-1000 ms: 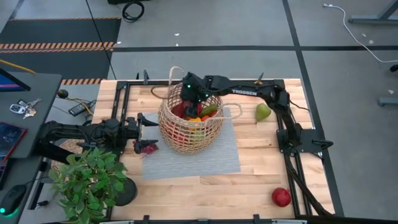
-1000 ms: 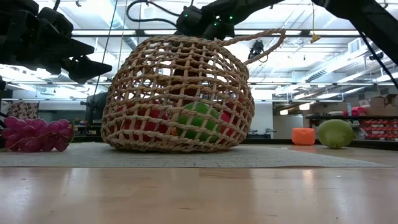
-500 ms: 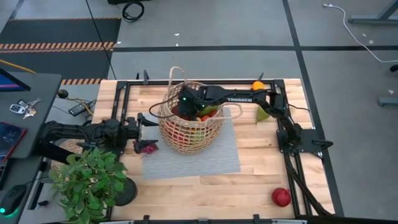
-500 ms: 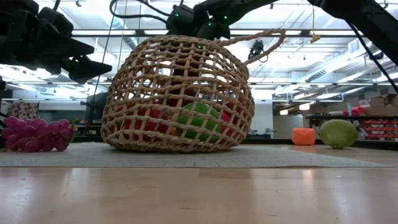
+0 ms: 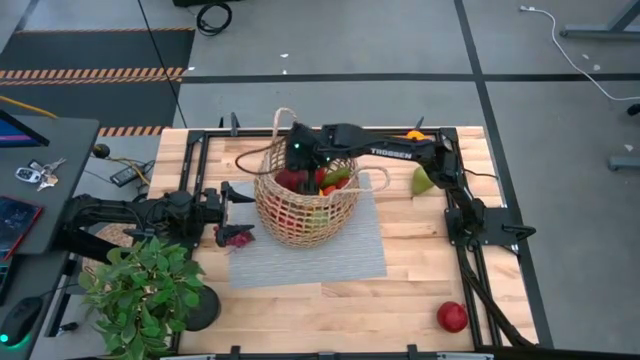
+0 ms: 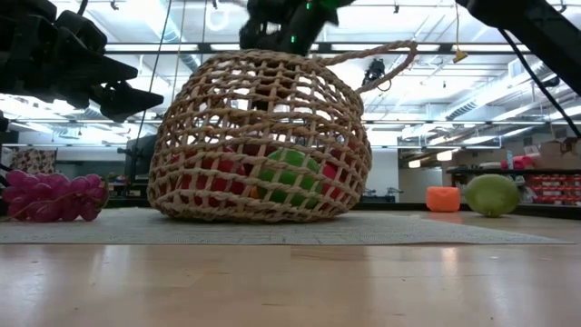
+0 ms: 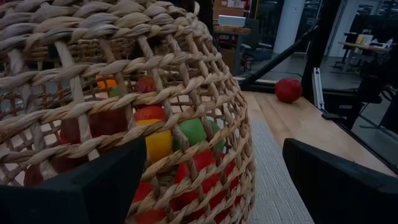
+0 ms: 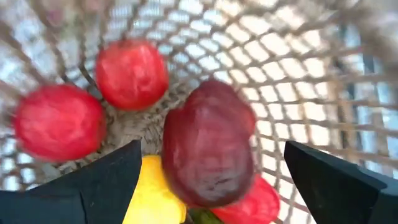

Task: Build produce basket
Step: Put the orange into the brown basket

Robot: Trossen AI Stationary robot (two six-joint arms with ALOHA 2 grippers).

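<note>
- High view: basket (image 5: pixel 300 205) sits on grey mat (image 5: pixel 340 255), mid-table toward far edge, already part-filled w/ produce. Right gripper (image 5: pixel 303 152) hangs over basket's far rim, arm reaching in from table's right side. Left gripper (image 5: pixel 232 196) waits just beside basket's left wall, above dark-red grapes (image 5: pixel 236 238) on mat's left edge. Loose pieces: green pear (image 5: pixel 422 181) near far-right part of table, half hidden by right arm; orange piece (image 5: pixel 414 135) at far edge; red apple (image 5: pixel 452 317) near the near-right corner. Judgement: grapes lie nearest left gripper; pear and apple lie on right arm's side.
- Low view: basket leans a little, weave shows red and green produce inside. Right gripper (image 6: pixel 286 20) directly above rim. Grapes (image 6: pixel 53 197) on mat, well apart from basket wall; pear (image 6: pixel 491 194) and orange piece (image 6: pixel 442 199) on the opposite side.
- Left wrist view: left fingers (image 7: pixel 93 186) spread, nothing between them; basket wall (image 7: pixel 124 99) close ahead; apple (image 7: pixel 288 90) far off on bare wood.
- Right wrist view: right fingers (image 8: pixel 106 180) spread wide, released. Dark-red piece (image 8: pixel 208 152) lies straight below between them, long axis roughly along line of sight, resting on red apples (image 8: pixel 130 74) and yellow piece (image 8: pixel 152 196) in basket bottom. No contact w/ fingers seen.
- Judgement: drop looks done; next pick likely turns on which loose piece sits closest to each arm.
</note>
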